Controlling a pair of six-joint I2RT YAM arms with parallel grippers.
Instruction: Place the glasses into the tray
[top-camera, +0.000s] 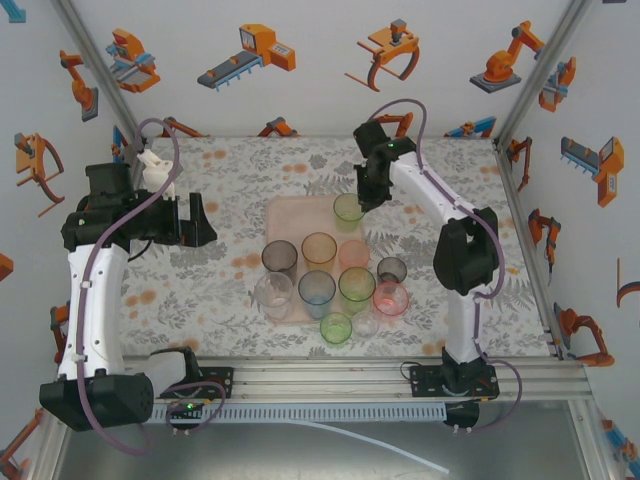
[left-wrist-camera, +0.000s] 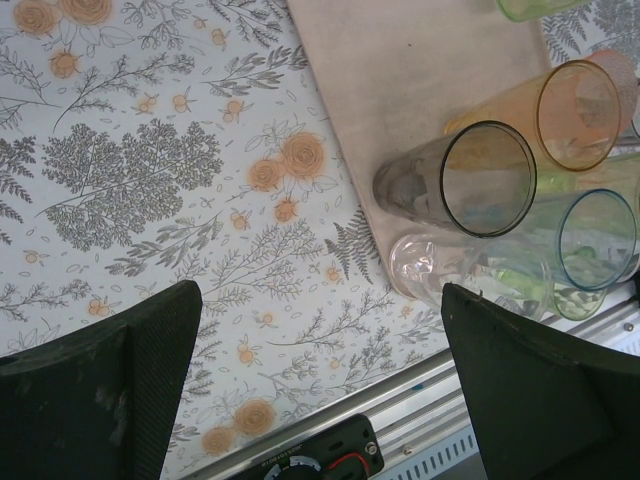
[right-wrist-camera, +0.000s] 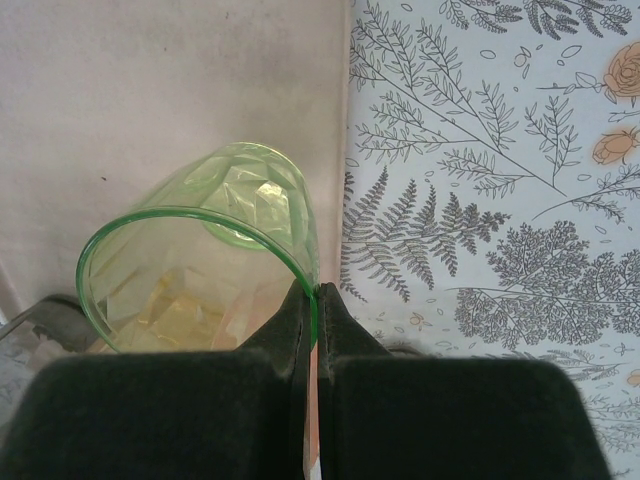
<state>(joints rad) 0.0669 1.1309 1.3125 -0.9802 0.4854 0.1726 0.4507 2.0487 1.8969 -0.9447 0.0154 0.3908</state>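
A green tumbler of faceted, translucent plastic hangs over the far right corner of the tray. Its thin wall is pinched at the rim by the right tool, whose two dark, matte fingers are pressed together on it, one inside the mouth and one outside. The tumbler looks tilted, and I cannot tell whether its base touches the tray.

The tray is a flat, pale pink-beige rectangle with rounded corners, a low rim and a dull, slightly mottled surface. On its near half stands a tight cluster of round, thin-walled tumblers:
- At the back are a smoky grey-brown tumbler, a tall orange tumbler and a short pink tumbler.
- In front of them are a clear tumbler, a blue tumbler and a taller green tumbler.

Just off the tray's right edge stand a small grey tumbler and a pink-red tumbler. At the tray's near edge is a short green tumbler, possibly on the desk rather than the tray.

Left of the tray, the left tool hovers over the desk with its ribbed black fingers spread wide and nothing between them. The desk is smooth and white, printed with grey ferns and orange blossoms.
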